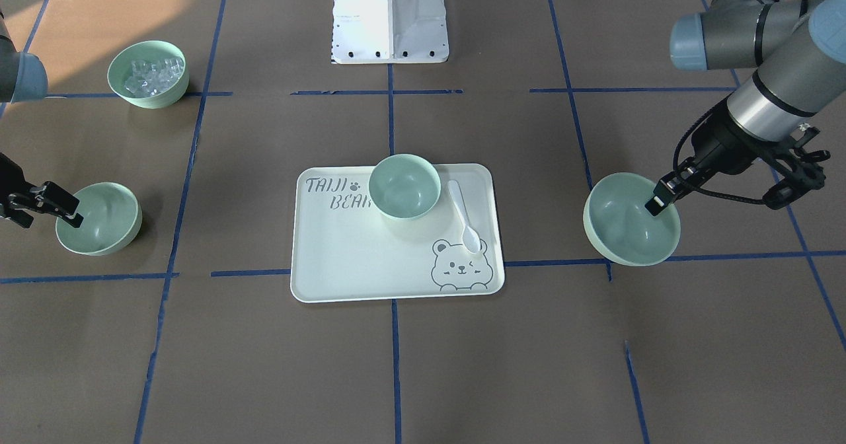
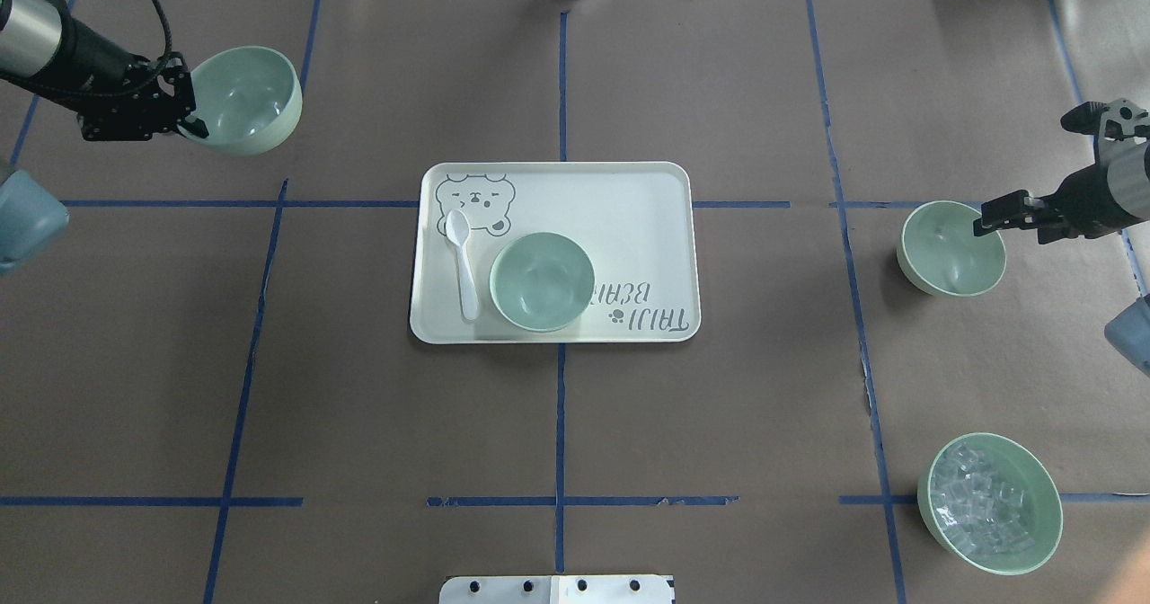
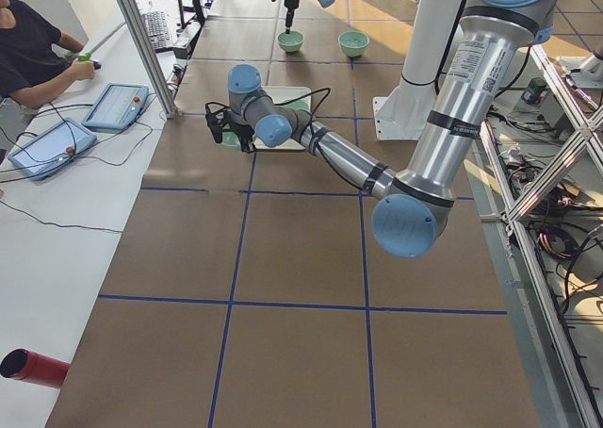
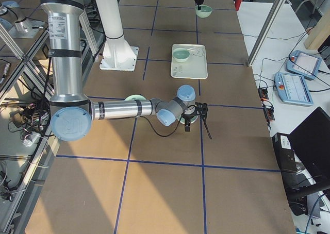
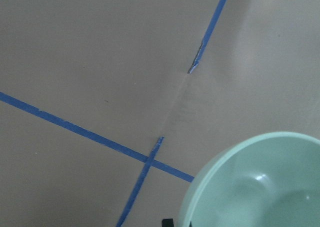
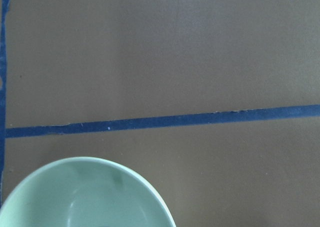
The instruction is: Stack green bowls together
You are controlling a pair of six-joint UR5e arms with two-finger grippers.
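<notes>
Three plain green bowls show. One (image 1: 404, 186) (image 2: 542, 280) stands on the bear-printed tray (image 1: 344, 259) (image 2: 629, 217). My left gripper (image 1: 654, 205) (image 2: 193, 124) is shut on the rim of a second bowl (image 1: 628, 222) (image 2: 247, 99), which looks tilted and slightly raised; it also fills the lower right of the left wrist view (image 5: 260, 187). My right gripper (image 1: 71, 217) (image 2: 988, 219) is open at the rim of the third bowl (image 1: 99, 219) (image 2: 952, 252), which shows at the bottom left of the right wrist view (image 6: 85, 197).
A like green bowl with clear ice-like cubes (image 1: 148, 74) (image 2: 989, 503) stands near the robot's right side. A white spoon (image 1: 464, 216) (image 2: 463, 262) lies on the tray beside the bowl. The robot base (image 1: 390, 14) is at the table's edge. Blue tape lines cross the brown table.
</notes>
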